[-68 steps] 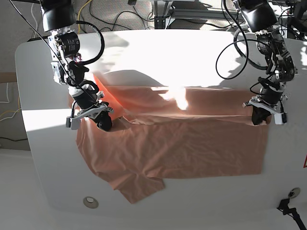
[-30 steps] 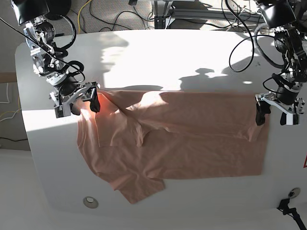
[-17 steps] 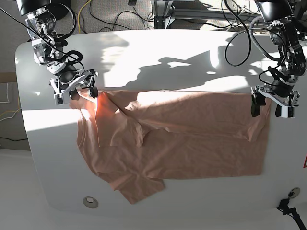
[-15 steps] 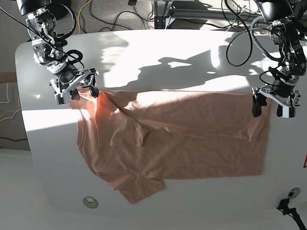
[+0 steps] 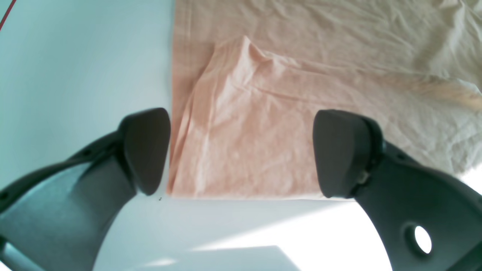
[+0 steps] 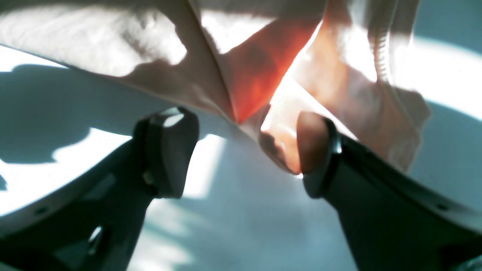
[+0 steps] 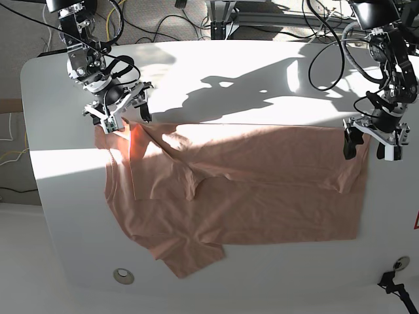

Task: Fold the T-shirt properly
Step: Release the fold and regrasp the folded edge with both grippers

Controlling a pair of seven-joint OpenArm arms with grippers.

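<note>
Base: high, looks down on whole table (image 7: 229,268), widest and farthest of three; cables (image 7: 177,26) along top edge, both arms enter from upper corners. Left wrist: close, from the left gripper (image 5: 241,150), fingers at both sides of frame, faces down at cloth (image 5: 256,143); shares the cloth end at right of base. Right wrist: also close, looks down between fingers of right gripper (image 6: 244,150); shares the cloth corner at upper left of base. Wrist views show opposite cloth ends; base covers both.
</note>
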